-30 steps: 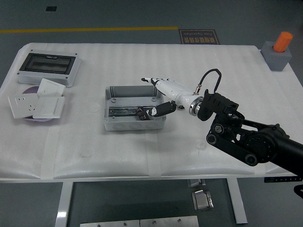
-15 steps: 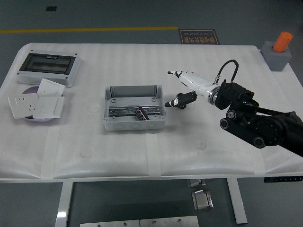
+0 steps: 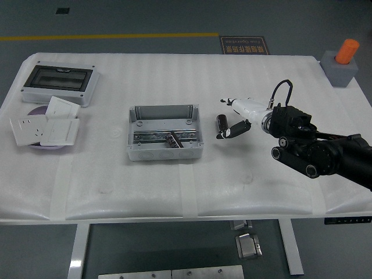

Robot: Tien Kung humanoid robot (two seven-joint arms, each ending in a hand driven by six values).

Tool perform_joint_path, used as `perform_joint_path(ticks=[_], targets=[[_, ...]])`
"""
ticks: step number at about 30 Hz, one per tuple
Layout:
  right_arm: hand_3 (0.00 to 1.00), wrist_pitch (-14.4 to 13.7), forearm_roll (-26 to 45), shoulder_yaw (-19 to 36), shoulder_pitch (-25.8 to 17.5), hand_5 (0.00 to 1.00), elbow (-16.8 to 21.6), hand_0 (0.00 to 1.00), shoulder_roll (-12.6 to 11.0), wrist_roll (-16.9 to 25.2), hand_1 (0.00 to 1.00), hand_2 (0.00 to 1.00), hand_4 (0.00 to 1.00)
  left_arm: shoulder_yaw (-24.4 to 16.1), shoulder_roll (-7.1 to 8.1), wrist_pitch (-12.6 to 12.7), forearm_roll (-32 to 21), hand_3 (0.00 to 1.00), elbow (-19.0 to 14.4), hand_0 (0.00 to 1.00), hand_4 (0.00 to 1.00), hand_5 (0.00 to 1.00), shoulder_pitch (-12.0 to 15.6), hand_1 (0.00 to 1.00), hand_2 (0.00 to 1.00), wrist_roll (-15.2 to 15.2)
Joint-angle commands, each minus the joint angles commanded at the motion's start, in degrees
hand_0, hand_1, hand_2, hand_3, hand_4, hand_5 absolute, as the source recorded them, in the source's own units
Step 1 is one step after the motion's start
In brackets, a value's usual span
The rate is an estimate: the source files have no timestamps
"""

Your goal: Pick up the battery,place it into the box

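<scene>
Black cylindrical battery [image 3: 222, 121], grey rectangular box [image 3: 165, 132]

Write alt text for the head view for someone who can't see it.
The robot's right hand reaches in from the right over a white table, fingers open, just right of a dark battery standing on the table. Left of the battery sits an open grey box with a small dark part inside. White switch plates lie at the far left.

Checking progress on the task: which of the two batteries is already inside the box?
The battery lying in the grey box; the other battery stands outside, beside the right hand.
</scene>
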Motion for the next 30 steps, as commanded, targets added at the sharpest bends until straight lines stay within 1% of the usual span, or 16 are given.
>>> perform_joint_path(ticks=[4, 5, 8, 10, 11, 16, 17, 28, 29, 30], targets=[[0.978, -0.1, 0.8, -1.4, 0.3, 0.488, -1.1, 0.998, 1.0, 0.2, 0.866, 0.86, 0.966, 0.4, 0.04, 0.0, -0.4, 0.545, 0.0, 0.592, 0.583, 0.271, -0.1, 0.649, 0.487, -0.1], [0.966, -0.2, 1.0, -1.8, 0.3, 0.461, -1.3, 0.998, 1.2, 0.2, 0.855, 0.85, 0.93, 0.5, 0.07, 0.0, -0.4, 0.544, 0.0, 0.592, 0.583, 0.271, -0.2, 0.646, 0.488, -0.1], [0.966, -0.1, 1.3, -2.4, 0.2, 0.461, -1.9, 0.998, 1.6, 0.4, 0.855, 0.85, 0.93, 0.8, 0.13, 0.0, -0.6, 0.544, 0.0, 0.592, 0.583, 0.271, -0.3, 0.646, 0.488, -0.3], [0.966, -0.1, 1.4, -2.7, 0.1, 0.461, -2.2, 0.998, 1.7, 0.5, 0.855, 0.85, 0.93, 0.9, 0.16, 0.0, -0.6, 0.544, 0.0, 0.592, 0.583, 0.271, -0.3, 0.646, 0.488, -0.3], [0.953, -0.1, 1.5, -2.9, 0.1, 0.46, -2.3, 0.998, 1.6, 0.6, 0.845, 0.844, 0.91, 0.9, 0.18, 0.0, -0.6, 0.544, 0.0, 0.592, 0.58, 0.274, -0.3, 0.647, 0.487, -0.4], [0.953, -0.3, 1.9, -3.5, -0.1, 0.46, -2.9, 0.998, 1.4, 0.8, 0.845, 0.844, 0.91, 0.9, 0.25, 0.1, -0.5, 0.544, 0.0, 0.592, 0.58, 0.274, -0.4, 0.647, 0.487, -0.5], [0.946, -0.4, 1.9, -3.5, -0.1, 0.47, -2.9, 0.998, 1.4, 0.8, 0.834, 0.833, 0.886, 0.9, 0.26, 0.1, -0.6, 0.544, 0.0, 0.592, 0.578, 0.278, -0.4, 0.647, 0.487, -0.6], [0.935, -1.9, 1.1, -3.6, 0.0, 0.489, -2.3, 0.998, 1.5, 1.1, 0.821, 0.817, 0.904, 2.6, 0.17, 0.2, -2.0, 0.545, 0.0, 0.592, 0.575, 0.281, -0.6, 0.646, 0.488, -1.4], [0.913, -2.1, 0.9, -3.6, 0.0, 0.484, -2.3, 0.998, 1.6, 1.0, 0.803, 0.795, 0.881, 2.7, 0.18, 0.2, -2.1, 0.546, 0.0, 0.591, 0.572, 0.285, -0.6, 0.645, 0.488, -1.5], [0.913, -2.2, 0.8, -3.6, 0.0, 0.484, -2.2, 0.998, 1.6, 1.0, 0.803, 0.795, 0.881, 2.8, 0.19, 0.2, -2.2, 0.546, 0.0, 0.591, 0.572, 0.285, -0.6, 0.645, 0.488, -1.5]])
